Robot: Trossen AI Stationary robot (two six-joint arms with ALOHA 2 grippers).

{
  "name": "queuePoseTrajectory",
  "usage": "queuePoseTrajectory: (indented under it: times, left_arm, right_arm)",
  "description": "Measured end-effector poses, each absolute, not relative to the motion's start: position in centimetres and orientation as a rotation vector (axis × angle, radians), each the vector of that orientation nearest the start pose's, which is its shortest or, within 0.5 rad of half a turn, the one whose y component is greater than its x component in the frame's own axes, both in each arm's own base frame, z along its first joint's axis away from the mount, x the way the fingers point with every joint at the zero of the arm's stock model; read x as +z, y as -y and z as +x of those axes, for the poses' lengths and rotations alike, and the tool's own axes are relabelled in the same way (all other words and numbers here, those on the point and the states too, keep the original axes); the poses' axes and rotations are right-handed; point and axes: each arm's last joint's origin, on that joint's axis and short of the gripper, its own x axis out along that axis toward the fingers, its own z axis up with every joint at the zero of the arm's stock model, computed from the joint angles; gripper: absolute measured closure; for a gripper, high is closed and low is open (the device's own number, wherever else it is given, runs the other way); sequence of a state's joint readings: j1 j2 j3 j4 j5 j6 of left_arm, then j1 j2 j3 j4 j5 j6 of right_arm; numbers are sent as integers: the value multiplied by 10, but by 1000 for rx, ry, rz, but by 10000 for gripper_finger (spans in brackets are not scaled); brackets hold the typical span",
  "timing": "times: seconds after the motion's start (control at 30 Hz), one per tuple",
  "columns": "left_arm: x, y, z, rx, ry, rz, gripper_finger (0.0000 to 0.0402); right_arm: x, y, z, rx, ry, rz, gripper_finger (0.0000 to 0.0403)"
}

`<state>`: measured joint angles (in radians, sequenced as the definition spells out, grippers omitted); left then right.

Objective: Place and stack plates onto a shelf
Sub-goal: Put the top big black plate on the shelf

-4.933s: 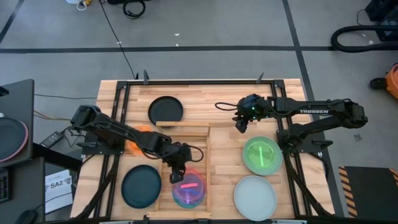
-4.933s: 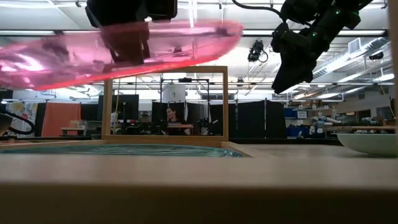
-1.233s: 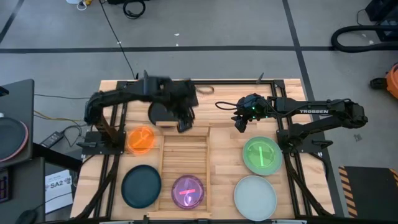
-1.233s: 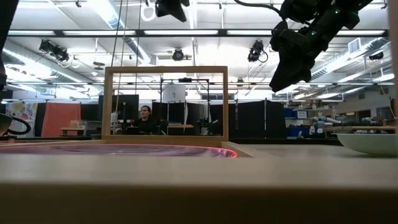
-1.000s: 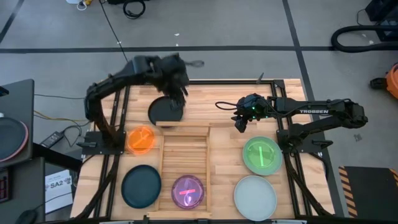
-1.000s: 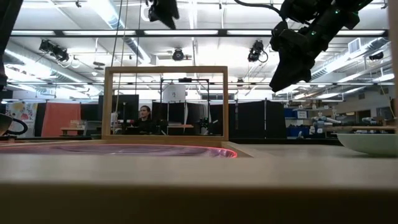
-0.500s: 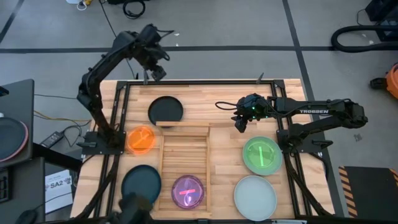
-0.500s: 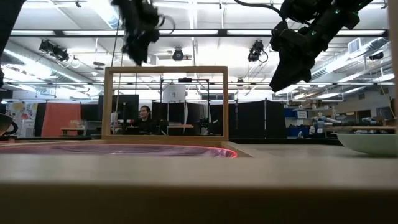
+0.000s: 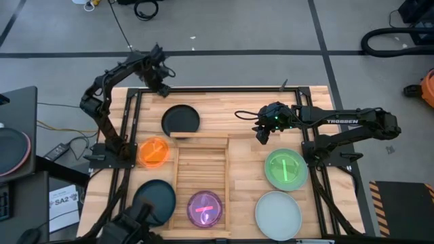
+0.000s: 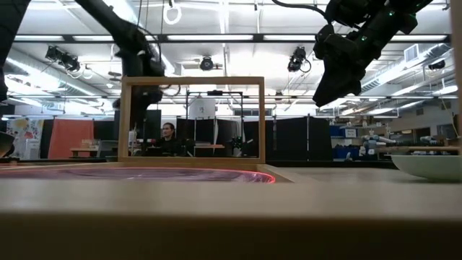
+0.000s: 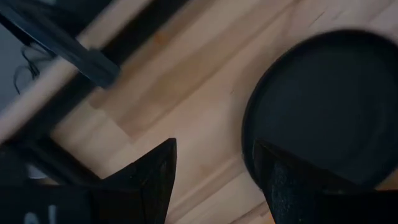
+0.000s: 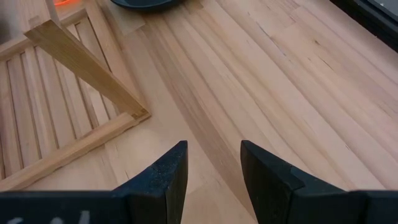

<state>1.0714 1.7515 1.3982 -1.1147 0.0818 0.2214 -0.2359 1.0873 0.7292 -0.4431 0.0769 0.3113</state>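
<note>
A: Where is the left gripper (image 9: 163, 87)?

B: At the far-left edge of the tabletop (image 9: 244, 115), just beyond the black plate (image 9: 181, 120). Its wrist view shows both fingers (image 11: 155, 177) spread apart, nothing between them, with the black plate's rim under one of them.

A: And the right gripper (image 9: 261, 136)?

B: Held in the air over bare planks, between the shelf (image 9: 201, 165) and the green plate (image 9: 285, 169). Its jaws are released too (the wrist view shows only wood between the fingers (image 12: 163, 177)).

A: What sits on the shelf?

B: Only the pink plate stacked on a blue-teal plate (image 9: 205, 208), at the near end of the slatted base. From the low view the stack shows as a thin pink-purple line across the wood.

A: The other plates?

B: The black plate lies touching or just off the shelf's far rim; I cannot tell which. The orange plate (image 9: 154, 152) is left of the shelf, the dark teal plate (image 9: 153, 201) nearer on the same side. On the right, the green plate lies with the pale plate (image 9: 278, 215) nearer the front edge.
</note>
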Motion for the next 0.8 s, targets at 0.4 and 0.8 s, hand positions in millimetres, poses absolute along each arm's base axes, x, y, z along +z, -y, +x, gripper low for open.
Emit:
queuePoseTrajectory:
  times: [0.4,0.8]
  left_arm:
    - [173,-263,152,621,-1397,-711,182]
    - [163,-257,154,663,-1349,-822,182]
  right_arm:
    - [238,52,209,-419,-750,356,250]
    - [238,52,209,-419,-750,356,249]
